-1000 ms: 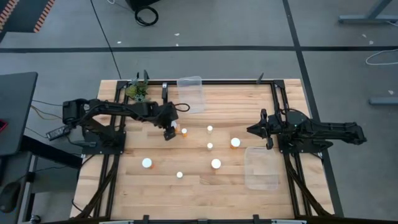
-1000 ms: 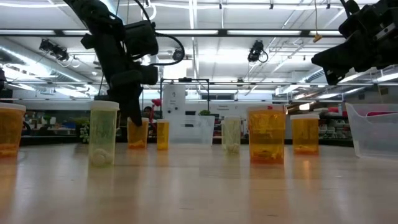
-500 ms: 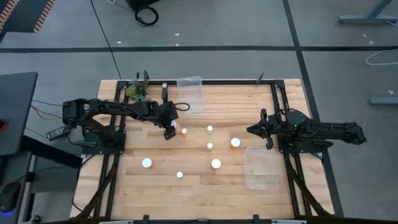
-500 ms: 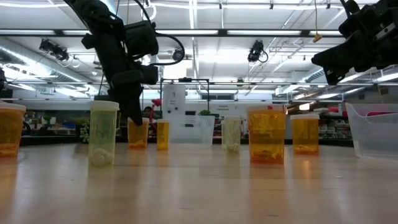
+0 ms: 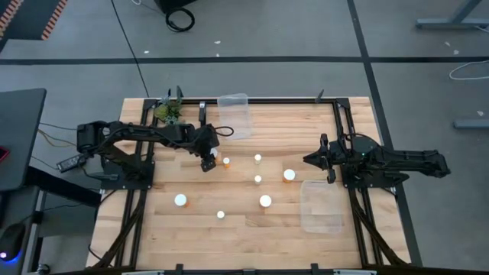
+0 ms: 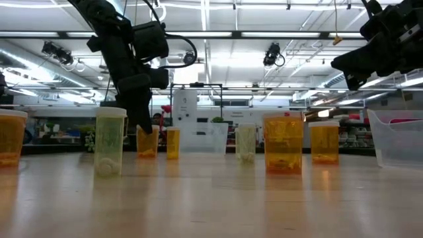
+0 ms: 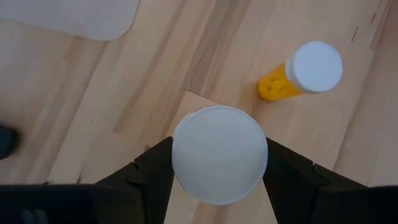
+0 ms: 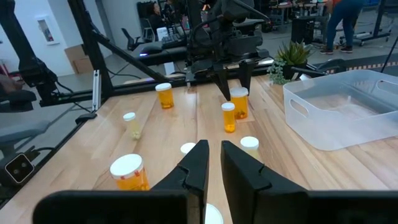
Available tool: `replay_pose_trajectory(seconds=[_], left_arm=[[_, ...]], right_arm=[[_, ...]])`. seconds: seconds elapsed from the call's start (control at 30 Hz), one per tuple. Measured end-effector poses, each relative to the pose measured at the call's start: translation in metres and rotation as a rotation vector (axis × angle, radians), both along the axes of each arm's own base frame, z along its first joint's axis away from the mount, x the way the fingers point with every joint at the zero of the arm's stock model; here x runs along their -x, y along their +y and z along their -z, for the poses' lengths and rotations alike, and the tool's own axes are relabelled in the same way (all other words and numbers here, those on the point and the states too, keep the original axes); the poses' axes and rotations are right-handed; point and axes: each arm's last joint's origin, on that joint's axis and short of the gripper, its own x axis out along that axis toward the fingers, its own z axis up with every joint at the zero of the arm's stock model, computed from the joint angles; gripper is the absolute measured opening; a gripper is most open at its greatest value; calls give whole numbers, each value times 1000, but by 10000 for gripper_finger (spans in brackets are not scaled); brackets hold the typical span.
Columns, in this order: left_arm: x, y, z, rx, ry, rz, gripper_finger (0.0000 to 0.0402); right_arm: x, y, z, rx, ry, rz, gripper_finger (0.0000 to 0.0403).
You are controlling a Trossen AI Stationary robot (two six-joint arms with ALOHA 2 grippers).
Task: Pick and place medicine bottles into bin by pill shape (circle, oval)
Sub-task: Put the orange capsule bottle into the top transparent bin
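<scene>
Left gripper (image 7: 217,169): its fingers (image 7: 154,174) are pressed against opposite sides of a wide bottle (image 7: 219,152), pinching it just under its white cap; the bottle stands upright on the table (image 5: 244,229).
Held bottle's place: on the left arm's half of the table, the landmark for the lines below.
Nearest neighbour: a narrow bottle (image 7: 305,71) stands just beside the held bottle, on the side toward the right arm, not touching it.
Other bottles: two small ones (image 5: 257,158) (image 5: 257,179) stand farther out the same way, then a wider one (image 5: 289,175); three more (image 5: 265,201) (image 5: 180,200) (image 5: 220,215) stand toward the front edge, well apart from the held bottle.
Bins: one clear bin (image 5: 234,114) sits near the held bottle toward the back edge; a second (image 5: 321,206) lies well apart, under the right arm.
Plant (image 5: 168,111): at the back corner, beyond the held bottle.
Right gripper (image 8: 213,149): fingers nearly shut on nothing, hanging above the table well apart from the held bottle, pointing toward it.
</scene>
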Motion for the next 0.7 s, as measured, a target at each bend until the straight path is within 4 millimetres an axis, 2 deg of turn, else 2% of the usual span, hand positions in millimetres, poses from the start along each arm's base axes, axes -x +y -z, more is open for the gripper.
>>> replay_pose_trajectory(seconds=[0.2, 0.4, 0.57, 0.7], left_arm=[[0, 1, 0, -19, 0, 2, 228], [0, 4, -1, -26, 3, 3, 222], [-6, 10, -14, -48, -24, 15, 220], [-11, 19, -32, -68, -39, 17, 226]], right_arm=[[0, 0, 0, 0, 0, 0, 49], [0, 0, 0, 0, 0, 0, 49], [0, 0, 0, 0, 0, 0, 49], [0, 0, 0, 0, 0, -1, 49]])
